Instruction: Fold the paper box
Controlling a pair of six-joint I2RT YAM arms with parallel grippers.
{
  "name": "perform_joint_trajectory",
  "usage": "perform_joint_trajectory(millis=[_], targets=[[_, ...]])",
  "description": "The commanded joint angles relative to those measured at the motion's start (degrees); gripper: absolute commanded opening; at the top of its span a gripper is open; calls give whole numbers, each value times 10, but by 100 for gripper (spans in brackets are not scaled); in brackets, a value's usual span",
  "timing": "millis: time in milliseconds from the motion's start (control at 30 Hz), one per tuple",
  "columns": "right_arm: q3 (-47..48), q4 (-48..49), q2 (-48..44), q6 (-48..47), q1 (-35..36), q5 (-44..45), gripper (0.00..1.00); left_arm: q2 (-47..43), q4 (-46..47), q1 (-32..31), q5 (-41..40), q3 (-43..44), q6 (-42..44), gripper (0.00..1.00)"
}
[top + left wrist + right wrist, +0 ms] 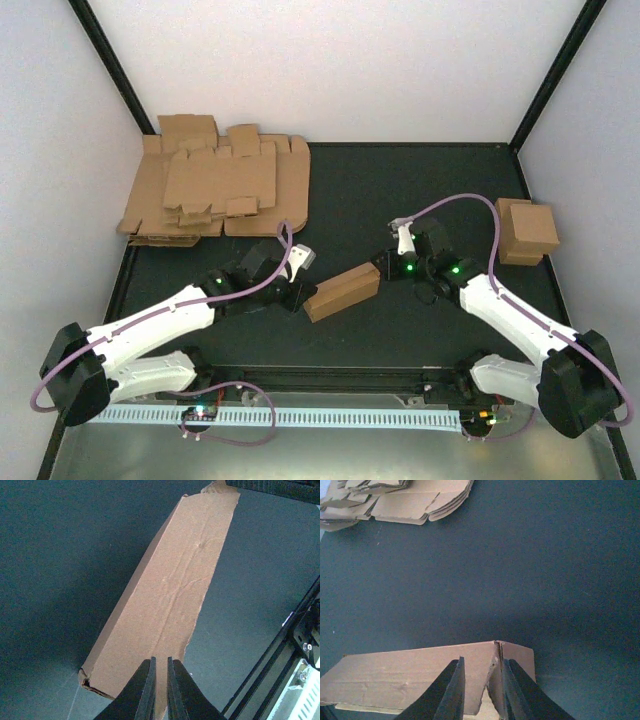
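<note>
Left claw (pixel 161 661) is pinched almost shut at the near end of the long, half-folded brown cardboard paper box (pixel 170 595), seemingly with a thin layer of its wall between the fingers. Right claw (pixel 482 661) stands partly open and straddles the seam at the opposite end. One pad is against the loose end flap and the other is clear of it, so no firm grip shows there.

The main risk, as I judge it, is the narrow left pinch on thin board. A pull from either arm could tear it or let it slip, and the creased top panel could buckle instead of bending along its score. If the right claw closes off the seam, the flap may crumple.

Between the two claws the box hangs slanted above the dark bench (pixel 400 190), towards its front. Well apart at the back left is a pile of flat brown cardboard blanks (pixel 215 185), and a small folded brown cardboard cube (pixel 527 232) rests at the right.
</note>
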Motion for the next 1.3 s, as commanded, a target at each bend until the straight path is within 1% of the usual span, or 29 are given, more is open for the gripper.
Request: perform_joint_trajectory(millis=[0,67,267,367,567,800,933,1100,1267], targets=[[16,-6,-9,-21,-3,-9,23,-8,12,5,9,13,-5,9],[15,-8,-8,-24,-3,-14,18,-3,12,5,14,13,-5,9],[-2,-4,-5,-28,-2,-22,13,4,17,5,21,8,-8,9],[-19,9,-13,-28,-1,-26,8,4,17,5,22,8,-8,9],[-47,31,-18,-32,-1,-23,5,10,16,5,27,3,-9,8],[-82,60,-40,-31,1,-21,5,1,22,5,31,-13,-18,7],[-72,56,-47,-33,1,-22,12,-4,26,5,33,-22,-24,7],[-58,47,-50,-34,1,-25,13,-13,48,5,34,-47,-31,6],[-52,42,-50,-33,1,-25,17,-13,66,5,38,-59,-34,6]])
